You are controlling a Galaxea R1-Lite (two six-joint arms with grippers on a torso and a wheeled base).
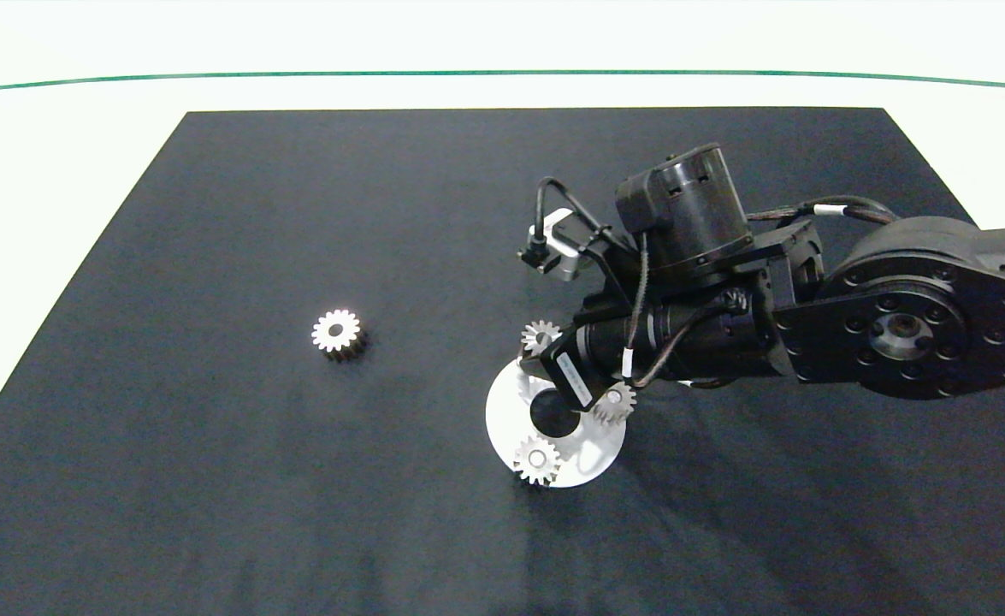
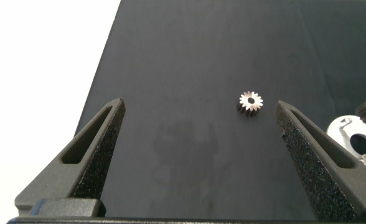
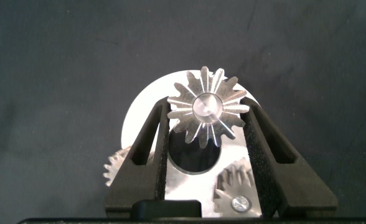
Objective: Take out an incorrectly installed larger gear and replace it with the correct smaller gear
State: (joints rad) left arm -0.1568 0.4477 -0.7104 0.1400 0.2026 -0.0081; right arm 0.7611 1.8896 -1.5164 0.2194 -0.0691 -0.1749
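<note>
right gripper (image 3: pixel 208 121) fingers seemingly pinching gear (image 3: pixel 205 112) above plate (image 3: pixel 142 106)

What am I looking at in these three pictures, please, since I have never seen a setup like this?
This is a two-armed robot. One picture looks down from its head camera; the other two come from a camera on each wrist. On a black mat lies a white plate carrying two gears. The right gripper holds a third, the smaller gear, above the plate. The left gripper is open and empty, facing the larger gear, which lies alone on the mat.
</note>
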